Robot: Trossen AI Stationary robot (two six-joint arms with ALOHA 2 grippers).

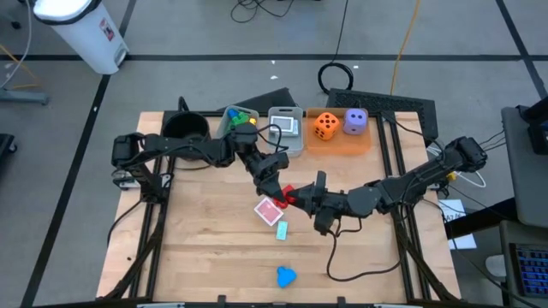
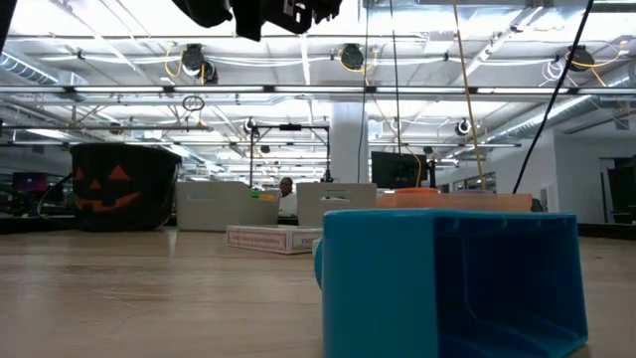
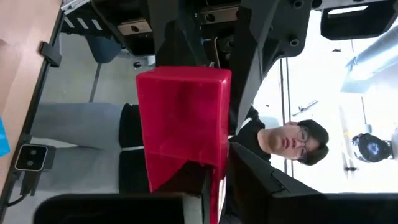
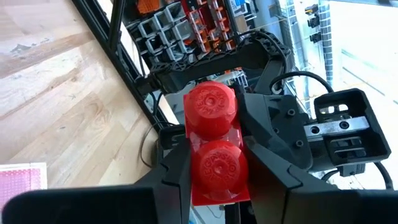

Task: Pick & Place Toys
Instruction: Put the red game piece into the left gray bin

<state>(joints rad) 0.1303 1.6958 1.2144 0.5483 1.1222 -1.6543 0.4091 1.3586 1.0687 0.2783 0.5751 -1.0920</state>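
Red block [image 4: 214,149] between both grippers' jaws

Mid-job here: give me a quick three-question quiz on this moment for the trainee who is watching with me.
1. Multiple choice: what is the right end effector clamped on? A) a blue block B) the red block C) a playing card
2. True or false: the orange die and the purple die both sit on the flat orange tray.
3. Fill in: the lone toy nearest the front edge of the table is coloured ___.

Key: 1 B; 2 true; 3 blue.
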